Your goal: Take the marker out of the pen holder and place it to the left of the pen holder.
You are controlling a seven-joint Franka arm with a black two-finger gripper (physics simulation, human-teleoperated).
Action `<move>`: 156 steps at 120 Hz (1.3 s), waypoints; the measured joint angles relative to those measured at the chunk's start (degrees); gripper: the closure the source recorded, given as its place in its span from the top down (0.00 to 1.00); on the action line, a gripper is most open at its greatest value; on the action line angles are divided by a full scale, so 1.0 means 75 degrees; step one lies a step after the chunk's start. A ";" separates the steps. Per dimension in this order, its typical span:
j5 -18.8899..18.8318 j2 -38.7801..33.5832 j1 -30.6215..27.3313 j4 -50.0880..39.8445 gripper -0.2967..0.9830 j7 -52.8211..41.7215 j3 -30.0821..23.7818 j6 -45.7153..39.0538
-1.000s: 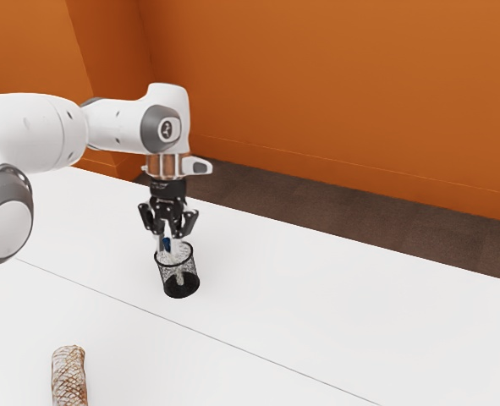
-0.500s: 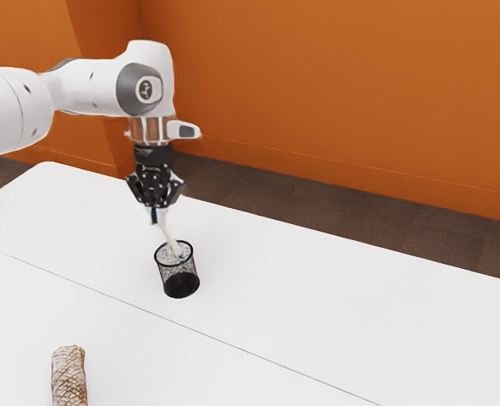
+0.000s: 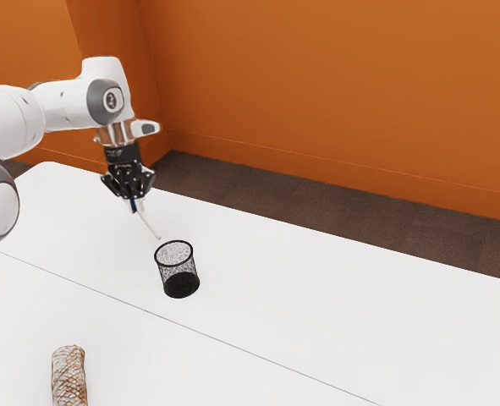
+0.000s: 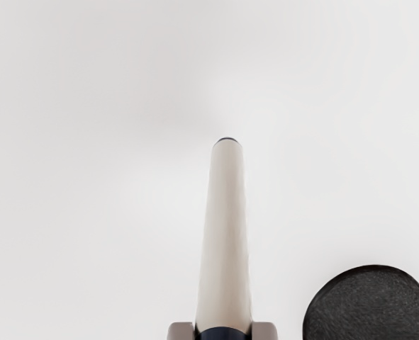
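Observation:
The black gripper (image 3: 134, 203) is over the table, up and to the exterior view's left of the pen holder, shut on the marker's dark blue end. Its white barrel, the marker (image 3: 150, 225), slants down toward the exterior view's right, its tip outside the black mesh pen holder (image 3: 180, 275), which stands upright. In the wrist view the marker (image 4: 225, 241) reaches out from between the gripper's (image 4: 222, 331) two fingertips, which press it from both sides. Part of the pen holder (image 4: 369, 308) appears beside it.
A brown and white patterned cylindrical object (image 3: 68, 376) lies near the exterior view's lower left. The white table (image 3: 317, 313) has a thin seam across it, and its far edge runs behind the gripper and pen holder.
My gripper has risen from the pen holder and moved to the exterior view's left, drawing the marker out with it. The pen holder has stayed where it was.

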State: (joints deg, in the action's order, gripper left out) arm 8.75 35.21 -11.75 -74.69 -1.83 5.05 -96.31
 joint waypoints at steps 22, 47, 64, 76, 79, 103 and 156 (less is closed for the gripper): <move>0.0116 -0.0002 -0.0095 -0.0480 0.22 -0.0208 0.0045 -0.0473; 0.0212 -0.0148 -0.0098 -0.0986 0.31 -0.0426 0.0064 -0.0633; 0.0250 -0.0308 -0.0098 -0.1520 0.39 -0.0541 0.0101 -0.0653; 0.0264 -0.0365 -0.0098 -0.1646 0.42 -0.0611 0.0110 -0.0631; 0.0266 -0.0376 -0.0098 -0.1661 0.42 -0.0626 0.0113 -0.0625; 0.0275 -0.0371 -0.0095 -0.2182 0.26 -0.0760 0.0265 -0.0548; 0.0245 -0.2442 0.1122 -0.2373 0.60 -0.1179 0.0323 -0.0501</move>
State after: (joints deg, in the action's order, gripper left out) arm 10.58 16.89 -3.33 -92.48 -10.68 7.47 -100.07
